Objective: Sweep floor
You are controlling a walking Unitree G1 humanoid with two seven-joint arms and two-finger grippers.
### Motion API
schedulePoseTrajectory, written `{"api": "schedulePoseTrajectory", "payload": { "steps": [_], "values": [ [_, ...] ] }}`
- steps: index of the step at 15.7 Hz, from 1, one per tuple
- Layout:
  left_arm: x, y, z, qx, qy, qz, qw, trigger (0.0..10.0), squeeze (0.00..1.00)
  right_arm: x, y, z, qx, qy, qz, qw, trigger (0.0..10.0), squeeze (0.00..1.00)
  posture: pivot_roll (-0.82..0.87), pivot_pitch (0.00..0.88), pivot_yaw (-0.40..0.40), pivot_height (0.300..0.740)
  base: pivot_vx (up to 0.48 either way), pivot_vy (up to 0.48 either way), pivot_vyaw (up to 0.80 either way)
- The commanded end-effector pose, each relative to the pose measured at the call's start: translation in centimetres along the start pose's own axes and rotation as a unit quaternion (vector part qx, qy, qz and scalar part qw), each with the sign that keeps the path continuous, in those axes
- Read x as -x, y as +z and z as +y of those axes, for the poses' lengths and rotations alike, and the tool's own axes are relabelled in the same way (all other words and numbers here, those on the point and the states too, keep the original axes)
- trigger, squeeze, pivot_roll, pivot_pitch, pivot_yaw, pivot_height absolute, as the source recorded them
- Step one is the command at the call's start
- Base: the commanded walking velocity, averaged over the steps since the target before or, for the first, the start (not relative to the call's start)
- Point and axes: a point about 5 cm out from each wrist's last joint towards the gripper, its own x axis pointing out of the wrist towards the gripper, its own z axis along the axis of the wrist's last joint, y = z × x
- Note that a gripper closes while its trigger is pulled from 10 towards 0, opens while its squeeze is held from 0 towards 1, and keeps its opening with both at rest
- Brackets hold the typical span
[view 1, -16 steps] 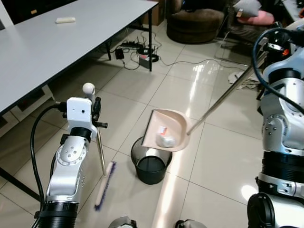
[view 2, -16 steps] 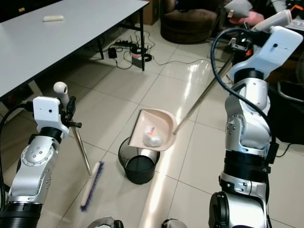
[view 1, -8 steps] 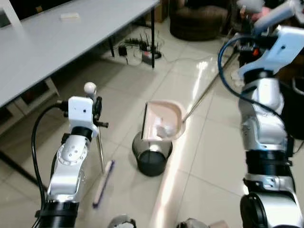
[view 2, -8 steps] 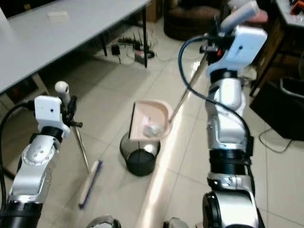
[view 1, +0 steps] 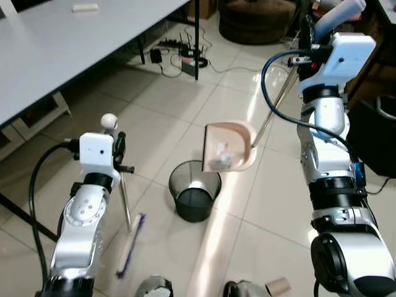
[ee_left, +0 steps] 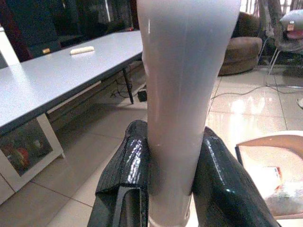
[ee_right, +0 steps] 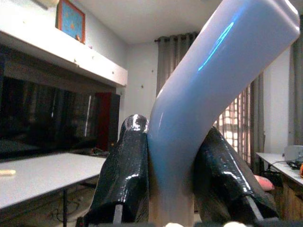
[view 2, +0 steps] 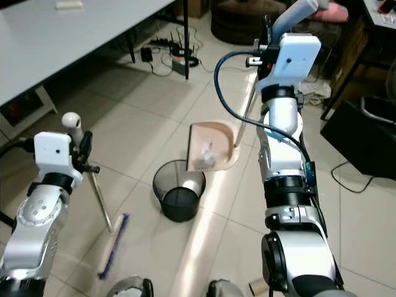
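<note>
- Open tile floor (view 1: pixel 154 117) runs from 10 to 12 o'clock of the wire waste bin (view 1: pixel 194 198).
- The grey table (view 1: pixel 74 55) blocks the 10 o'clock side.
- A power strip and cables (view 1: pixel 179 59) clutter 12 o'clock.
- The dustpan (view 1: pixel 229 147) overhangs the bin's 1 o'clock rim.

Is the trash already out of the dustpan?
No, crumpled trash lies in the tilted dustpan above the bin.

Dustpan (view 1: pixel 230 145) now tipped steeply on edge, overhanging the bin's rim.
</note>
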Motion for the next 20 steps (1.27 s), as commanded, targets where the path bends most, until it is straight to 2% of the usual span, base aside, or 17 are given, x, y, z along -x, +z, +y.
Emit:
{"api": "schedulePoseTrajectory", "payload": {
  "steps": [1, 5, 11, 14, 15, 20],
  "values": [
    [0.6, 0.8, 0.6, -0.015, 0.007, -0.011, 1.000, 10.0, 0.00, -1.1, 1.2, 0.6, 0.010, 0.020, -0.045, 0.999, 10.0, 0.00, 0.10, 0.180, -0.001, 0.740, 0.000, 0.000, 0.00],
    [2.1, 1.2, 0.9, -0.019, 0.012, -0.010, 1.000, 10.0, 0.00, -2.3, 1.9, 2.8, 0.014, 0.075, -0.077, 0.994, 10.0, 0.00, 0.12, 0.242, -0.014, 0.740, 0.000, 0.000, 0.00],
    [3.4, 1.2, 0.9, -0.023, 0.014, 0.004, 1.000, 10.0, 0.00, -2.5, 2.4, 5.1, -0.008, 0.121, -0.105, 0.987, 10.0, 0.00, 0.12, 0.291, -0.035, 0.740, 0.000, 0.000, 0.00],
    [3.5, 1.2, 0.7, -0.024, 0.008, 0.013, 1.000, 10.0, 0.00, -1.4, 2.5, 7.5, -0.023, 0.167, -0.120, 0.978, 10.0, 0.00, 0.10, 0.295, -0.036, 0.740, 0.000, 0.000, 0.00],
    [3.5, 1.2, 0.6, -0.024, 0.008, 0.014, 1.000, 10.0, 0.00, -1.3, 2.6, 7.7, -0.025, 0.173, -0.123, 0.977, 10.0, 0.00, 0.10, 0.295, -0.036, 0.740, 0.000, 0.000, 0.00],
    [2.9, 1.2, 0.2, -0.020, 0.005, 0.013, 1.000, 10.0, 0.00, 0.8, 3.0, 10.3, -0.020, 0.267, -0.155, 0.951, 10.0, 0.00, 0.08, 0.274, -0.043, 0.740, 0.000, 0.000, 0.00]
  ]
}}
